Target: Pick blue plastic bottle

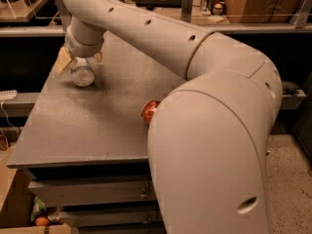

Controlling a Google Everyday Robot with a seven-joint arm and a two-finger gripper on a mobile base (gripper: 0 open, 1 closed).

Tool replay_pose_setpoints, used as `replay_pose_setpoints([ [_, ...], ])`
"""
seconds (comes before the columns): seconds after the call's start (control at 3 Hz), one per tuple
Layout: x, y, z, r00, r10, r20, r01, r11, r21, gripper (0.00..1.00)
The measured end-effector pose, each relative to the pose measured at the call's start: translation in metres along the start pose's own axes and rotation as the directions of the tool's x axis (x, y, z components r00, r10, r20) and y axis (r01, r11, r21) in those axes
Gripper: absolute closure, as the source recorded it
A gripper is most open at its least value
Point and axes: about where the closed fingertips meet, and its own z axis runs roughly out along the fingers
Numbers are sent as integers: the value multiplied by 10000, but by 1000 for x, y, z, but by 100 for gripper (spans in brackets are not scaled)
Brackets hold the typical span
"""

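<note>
White arm (pixel 214 130) fills the foreground, hiding most of a red can (pixel 150 112) on the grey desk (pixel 73 130). Far left, the blue plastic bottle (pixel 83 76) lies there; the end effector (pixel 79 64) hovers over it, fingers (pixel 62 61) spread either side, seemingly poised to grasp.

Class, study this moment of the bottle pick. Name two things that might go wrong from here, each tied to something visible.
1. The blue plastic bottle sits close to the left edge of the table, with the open hand right above it; a nudge might roll it off.
2. The elbow of the arm hides most of the red can, so lifting away might knock it.
</note>
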Motion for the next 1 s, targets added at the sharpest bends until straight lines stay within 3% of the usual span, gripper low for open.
replay_pose_setpoints([
  [0.33,6,0,2,9999,115,-117,-111,9994,325,47],
  [0.67,5,-2,-18,9982,-514,323,490,9964,696,78],
  [1.0,5,-14,-47,9880,-1332,776,1262,9880,889,99],
])
